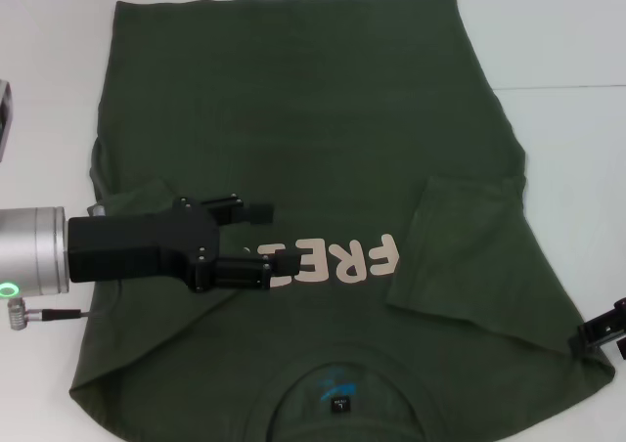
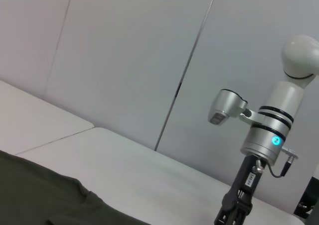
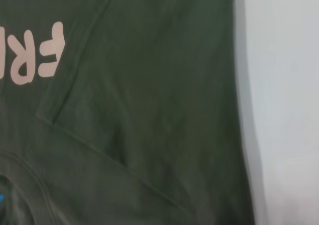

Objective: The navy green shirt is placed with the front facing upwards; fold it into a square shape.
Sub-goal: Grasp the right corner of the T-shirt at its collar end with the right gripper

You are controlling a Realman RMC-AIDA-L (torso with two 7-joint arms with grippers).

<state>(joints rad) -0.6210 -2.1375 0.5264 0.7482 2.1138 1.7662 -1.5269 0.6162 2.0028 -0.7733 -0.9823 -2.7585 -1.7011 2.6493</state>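
The navy green shirt (image 1: pixel 313 100) lies flat, front up, collar toward me. Its pale "FREE" lettering (image 1: pixel 342 261) and blue neck label (image 1: pixel 335 388) show. Both sleeves are folded inward: one at the left (image 1: pixel 137 199), one at the right (image 1: pixel 460 251). My left gripper (image 1: pixel 280 235) hovers over the chest just left of the lettering, open with nothing between its fingers. Part of my right gripper (image 1: pixel 601 329) shows at the shirt's near right shoulder edge. The right wrist view shows the shirt (image 3: pixel 149 110), the folded right sleeve and the lettering (image 3: pixel 35 53).
The white table (image 1: pixel 577 51) surrounds the shirt, with a seam line on the right. A grey device (image 1: pixel 5 119) sits at the left edge. The left wrist view shows a grey wall (image 2: pixel 124 51), the shirt's edge (image 2: pixel 45 200) and my right arm (image 2: pixel 271 130).
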